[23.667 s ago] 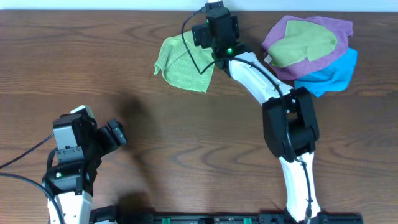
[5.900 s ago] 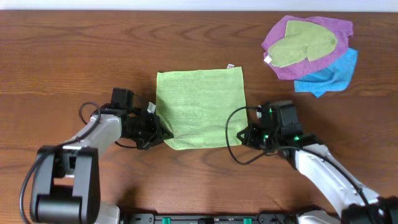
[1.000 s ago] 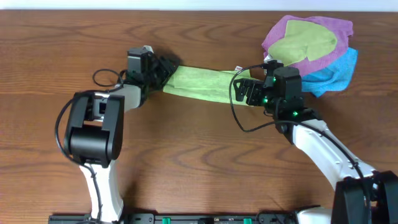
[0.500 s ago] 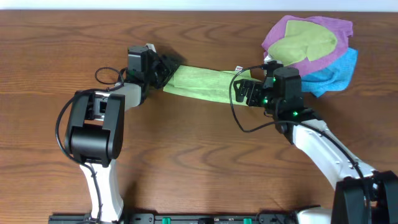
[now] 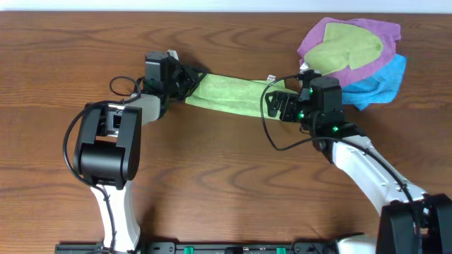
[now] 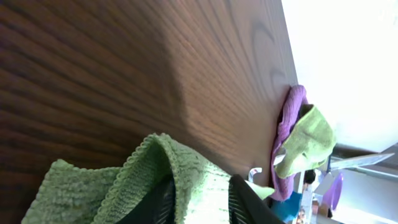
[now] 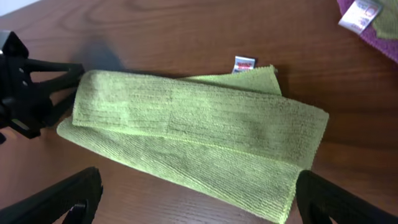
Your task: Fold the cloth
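The cloth (image 5: 229, 95) is lime green and lies folded into a long strip across the back middle of the table, its white tag (image 5: 270, 78) at the right end. My left gripper (image 5: 192, 79) is at the strip's left end. In the left wrist view a raised ridge of the cloth (image 6: 186, 177) fills the gap between the two black fingers of my left gripper (image 6: 202, 190), which is closing on it. My right gripper (image 5: 277, 104) stands wide open just off the strip's right end. In the right wrist view the cloth (image 7: 199, 124) lies flat ahead of my right gripper (image 7: 199, 180), untouched.
A pile of other cloths sits at the back right: a purple one (image 5: 314, 67), a duller olive-green one (image 5: 346, 51) on top, and a blue one (image 5: 378, 83) underneath. Its white label (image 7: 357, 12) shows close to my right gripper. The table's far edge runs just behind.
My left gripper's fingers have closed in on the left end of the cloth. Both arms have moved a long way and the rumpled cloth has become a strip; the right gripper stays wide open.
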